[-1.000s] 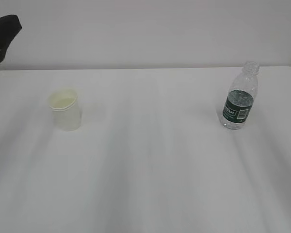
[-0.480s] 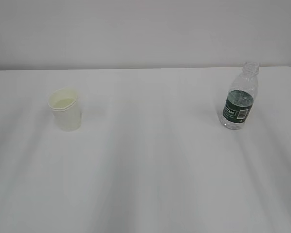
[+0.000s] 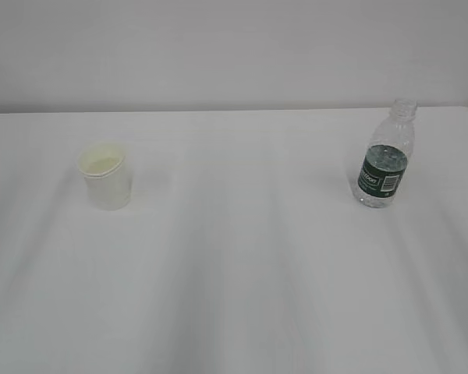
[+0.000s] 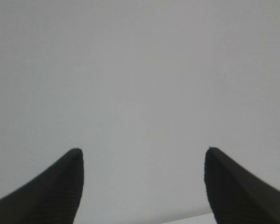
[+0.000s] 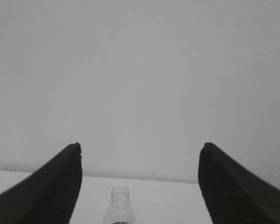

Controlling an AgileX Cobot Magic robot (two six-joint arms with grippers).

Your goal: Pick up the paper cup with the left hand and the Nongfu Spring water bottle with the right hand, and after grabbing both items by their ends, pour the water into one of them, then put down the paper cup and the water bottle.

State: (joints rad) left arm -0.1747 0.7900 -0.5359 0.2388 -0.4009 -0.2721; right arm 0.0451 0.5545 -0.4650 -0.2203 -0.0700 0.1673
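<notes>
Left pincer (image 4: 142, 186): it stood wide open, its two dark ribbed fingers (image 4: 56, 186) well apart at the bottom of the left wrist view, with nothing between them. It faced a plain pale wall (image 4: 140, 84), and only a sliver of the table edge showed low between the fingers. It did not appear in the exterior view.

Right pincer (image 5: 140, 184): also wide open and holding nothing, both dark fingers (image 5: 226, 186) spread to either side of the right wrist view. It did not show in the exterior view either.

Bottle (image 5: 119, 207): in the right wrist view its open neck and clear shoulders rose at the bottom edge, between the two fingers but apart from them. In the exterior view the bottle (image 3: 385, 156) stood upright on the right side of the table, toward the back, clear and ribbed, with a dark green label band. No cap was visible on it. How much water was inside I could not tell.

Cup (image 3: 105, 175): a small white paper cup stood upright on the left side of the table, well apart from the bottle, its inside pale yellowish. Whether it held liquid I could not tell.

Table (image 3: 242, 273): white, bearing the cup and the bottle.

Wall (image 3: 234, 54): pale grey behind the table's far edge.
</notes>
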